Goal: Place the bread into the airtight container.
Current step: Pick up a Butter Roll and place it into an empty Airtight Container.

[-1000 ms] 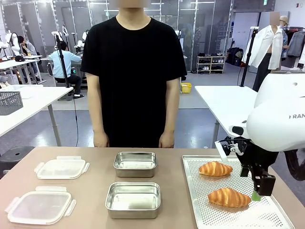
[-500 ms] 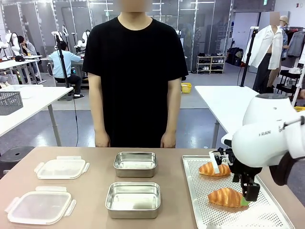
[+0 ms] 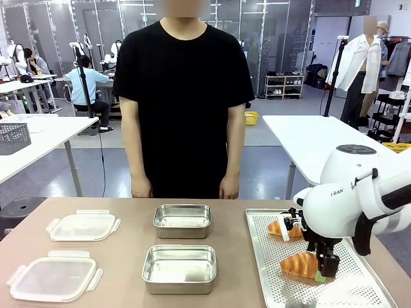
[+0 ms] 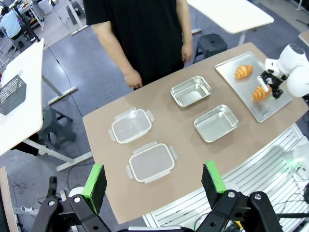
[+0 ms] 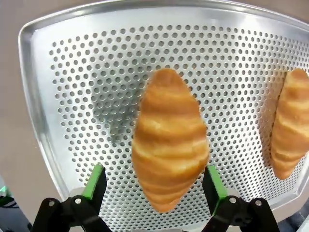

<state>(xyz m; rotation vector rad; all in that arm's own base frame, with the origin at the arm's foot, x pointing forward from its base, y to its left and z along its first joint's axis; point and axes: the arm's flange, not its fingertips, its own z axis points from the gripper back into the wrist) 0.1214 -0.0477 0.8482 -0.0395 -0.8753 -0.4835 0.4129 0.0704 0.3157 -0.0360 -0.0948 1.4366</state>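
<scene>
Bench (image 3: 125, 253) with perforated tray (image 5: 72, 72): right end effector (image 5: 153, 182), jaws apart, straddles near croissant (image 5: 169, 140) to grasp it; left end effector (image 4: 154, 181), likewise apart, waits overhead.

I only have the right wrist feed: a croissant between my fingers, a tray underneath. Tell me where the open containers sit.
Observer: The near container and the far container stand to the robot's left of the tray, one behind the other.
Operator: Give me the left arm's status.
Observer: The left gripper is open, holding nothing, high above the table.
Operator: Report the person.
Observer: The person stands at the far edge behind the far container, arms hanging.
</scene>
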